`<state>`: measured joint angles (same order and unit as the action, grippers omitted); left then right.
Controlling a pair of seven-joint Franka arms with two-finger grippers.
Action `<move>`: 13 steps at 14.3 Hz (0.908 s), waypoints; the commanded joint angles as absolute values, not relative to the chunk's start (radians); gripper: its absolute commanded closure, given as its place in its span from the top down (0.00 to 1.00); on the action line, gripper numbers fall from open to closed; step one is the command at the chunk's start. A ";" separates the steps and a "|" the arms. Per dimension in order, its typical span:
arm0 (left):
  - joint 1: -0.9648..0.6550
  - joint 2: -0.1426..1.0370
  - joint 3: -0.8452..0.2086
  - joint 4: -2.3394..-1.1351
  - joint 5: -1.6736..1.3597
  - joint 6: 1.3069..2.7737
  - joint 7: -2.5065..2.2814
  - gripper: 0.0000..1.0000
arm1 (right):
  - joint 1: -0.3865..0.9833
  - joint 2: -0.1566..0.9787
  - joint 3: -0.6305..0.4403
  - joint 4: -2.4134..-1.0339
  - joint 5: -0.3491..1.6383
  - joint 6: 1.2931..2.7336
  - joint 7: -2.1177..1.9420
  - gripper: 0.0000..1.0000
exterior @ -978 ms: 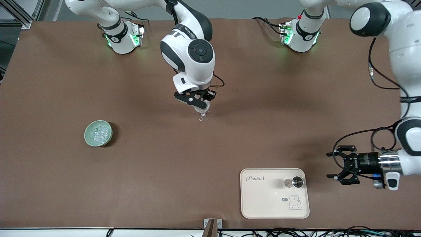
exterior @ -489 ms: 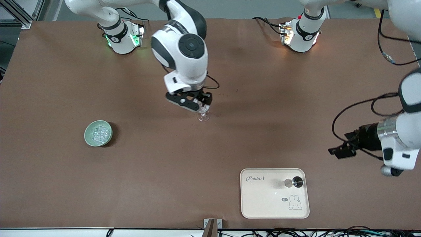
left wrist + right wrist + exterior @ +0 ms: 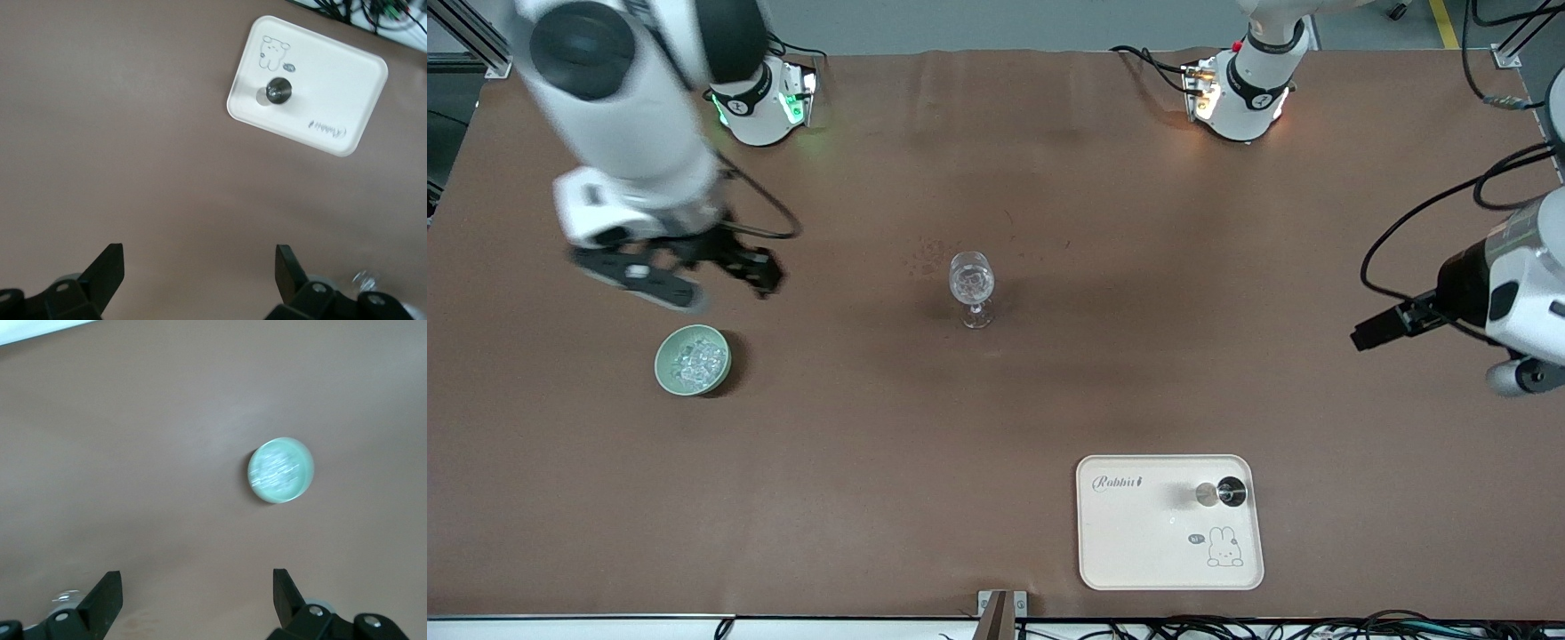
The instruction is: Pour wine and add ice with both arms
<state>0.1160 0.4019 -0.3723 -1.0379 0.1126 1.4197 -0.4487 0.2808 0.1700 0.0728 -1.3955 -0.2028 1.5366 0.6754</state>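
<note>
1. Front view shows my right gripper (image 3: 694, 276) up in the air over bare table (image 3: 996, 400), just beside the green bowl (image 3: 693, 359) at the right arm's end. Its fingers are spread wide and carry nothing.

2. My left gripper (image 3: 1383, 324) hangs over the left arm's end of the table, well apart from everything. In its wrist view the fingers (image 3: 107, 270) stand fully apart and empty. That arm is moving.

3. Ice (image 3: 696, 357) lies heaped in the bowl. More clear pieces seem to sit in the stemmed glass (image 3: 971, 286), which stands upright mid-table. I cannot tell whether it holds wine.

4. A white tray (image 3: 1138, 551) lies nearer the front camera, with a small dark-capped metal thing (image 3: 1224, 492) on it.

5. Risks, as I judge them:
   - The cubes are small and glassy, so one could squirt out from my fingers or drop on the way to the glass.
   - Coming down off-centre could catch the bowl's rim and tip or shove it.
   - The glass is tall on a thin stem; a brush from either arm would topple it.
</note>
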 commanded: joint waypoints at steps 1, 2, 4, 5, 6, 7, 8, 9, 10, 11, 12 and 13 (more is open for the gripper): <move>0.123 0.312 -0.359 -1.089 0.129 1.394 -0.261 1.00 | 0.256 0.089 -0.014 -1.442 -0.181 1.500 0.488 1.00; 0.118 0.275 -0.332 -1.126 0.129 1.393 -0.209 1.00 | 0.238 0.065 -0.044 -1.442 -0.167 1.485 0.406 1.00; 0.028 0.185 -0.191 -1.224 0.115 1.393 -0.116 1.00 | 0.226 0.034 -0.131 -1.440 -0.137 1.457 0.249 1.00; -0.030 0.143 -0.119 -1.280 0.103 1.394 -0.085 1.00 | 0.206 0.023 -0.161 -1.437 -0.120 1.451 0.186 1.00; -0.055 0.105 -0.079 -1.328 0.077 1.394 -0.083 1.00 | 0.175 0.018 -0.158 -1.436 -0.115 1.436 0.154 1.00; -0.063 0.063 -0.058 -1.379 0.051 1.397 -0.084 1.00 | 0.157 0.020 -0.156 -1.436 -0.110 1.431 0.149 1.00; -0.063 0.011 -0.055 -1.446 0.043 1.411 -0.086 1.00 | 0.141 0.020 -0.156 -1.440 -0.106 1.431 0.147 1.00; -0.061 -0.035 -0.055 -1.501 0.043 1.428 -0.086 1.00 | 0.135 0.021 -0.155 -1.440 -0.085 1.439 0.146 1.00; -0.061 -0.075 -0.055 -1.543 0.043 1.440 -0.086 1.00 | 0.137 0.023 -0.158 -1.442 -0.063 1.446 0.144 1.00; -0.061 -0.095 -0.055 -1.560 0.044 1.440 -0.087 1.00 | 0.138 0.023 -0.161 -1.446 -0.060 1.450 0.144 1.00; -0.061 -0.110 -0.055 -1.575 0.044 1.442 -0.097 1.00 | 0.137 0.021 -0.163 -1.454 -0.046 1.456 0.143 1.00; -0.060 -0.121 -0.057 -1.597 0.043 1.446 -0.098 1.00 | 0.137 0.020 -0.172 -1.456 -0.010 1.459 0.141 1.00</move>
<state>-0.0531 -0.0558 -0.0682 -1.5037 0.0557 1.4063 -0.0992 0.1421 0.0415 -0.1674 -1.4226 -0.0560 1.4398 0.1503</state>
